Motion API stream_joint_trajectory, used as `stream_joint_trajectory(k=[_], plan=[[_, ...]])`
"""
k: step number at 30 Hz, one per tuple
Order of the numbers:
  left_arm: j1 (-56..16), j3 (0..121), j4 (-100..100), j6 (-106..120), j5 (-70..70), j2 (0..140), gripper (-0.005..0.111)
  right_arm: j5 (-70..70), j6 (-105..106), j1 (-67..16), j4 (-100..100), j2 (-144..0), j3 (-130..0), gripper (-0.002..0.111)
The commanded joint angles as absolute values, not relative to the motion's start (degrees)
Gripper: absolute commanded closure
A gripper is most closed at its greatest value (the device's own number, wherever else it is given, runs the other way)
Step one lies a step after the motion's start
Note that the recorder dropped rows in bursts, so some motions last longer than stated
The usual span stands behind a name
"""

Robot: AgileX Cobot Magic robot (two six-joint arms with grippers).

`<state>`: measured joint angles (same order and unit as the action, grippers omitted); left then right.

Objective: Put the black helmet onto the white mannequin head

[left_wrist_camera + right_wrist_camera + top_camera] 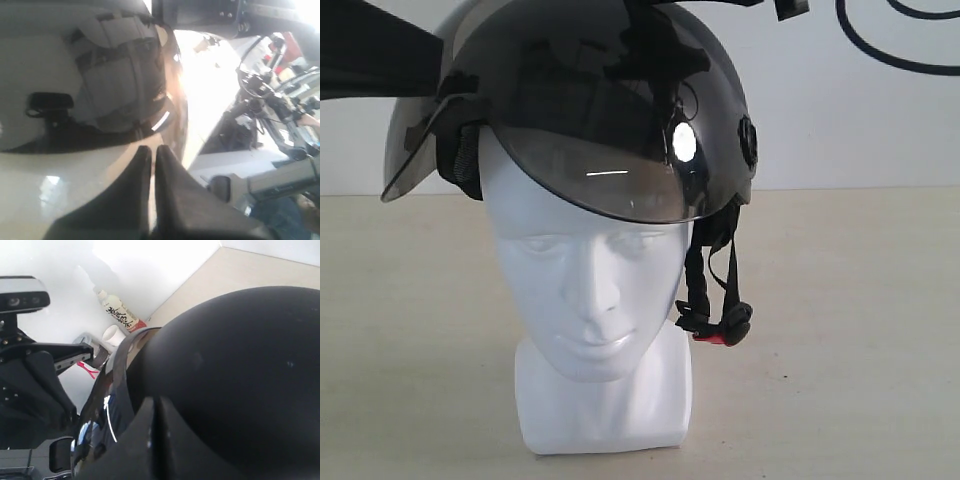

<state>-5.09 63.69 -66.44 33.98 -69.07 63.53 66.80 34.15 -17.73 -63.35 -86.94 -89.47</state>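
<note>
The black helmet (610, 100) is sitting on the white mannequin head (582, 285), right at the fingertips of the closed left gripper (151, 148) and closed right gripper (155, 399).

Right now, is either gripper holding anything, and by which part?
The left gripper is holding nothing; for the right gripper it cannot be told.

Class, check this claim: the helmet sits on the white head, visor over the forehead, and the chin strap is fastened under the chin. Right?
Not quite. The exterior view shows the strap hanging loose beside the neck, unfastened, with the red buckle at its end. The helmet on the head and the visor are as stated.
</note>
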Motion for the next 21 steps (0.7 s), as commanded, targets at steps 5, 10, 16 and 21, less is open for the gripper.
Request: stream_joint_trajectory(k=[5,10,16,21], plan=[[-2.25,71.14,-57.34,28.52,-60.18,63.06,0.102,66.45,30.89,-16.52,-52.79,-83.77,-88.68,0.108],[5.25,75.42,-48.60,22.23,-58.45,64.22,0.102,62.98,26.05,-8.70,-50.18,-82.22,-88.68,0.108],[10.71,76.21,-52.86,22.08,-60.28,70.90,0.102,65.82,25.39,0.67,-50.18,-85.63,-88.68,0.108],[10.85,76.34,-60.68,26.37,-64.39,81.45,0.102,69.92,25.65,2.31,-52.62,-95.05,-88.68,0.108]])
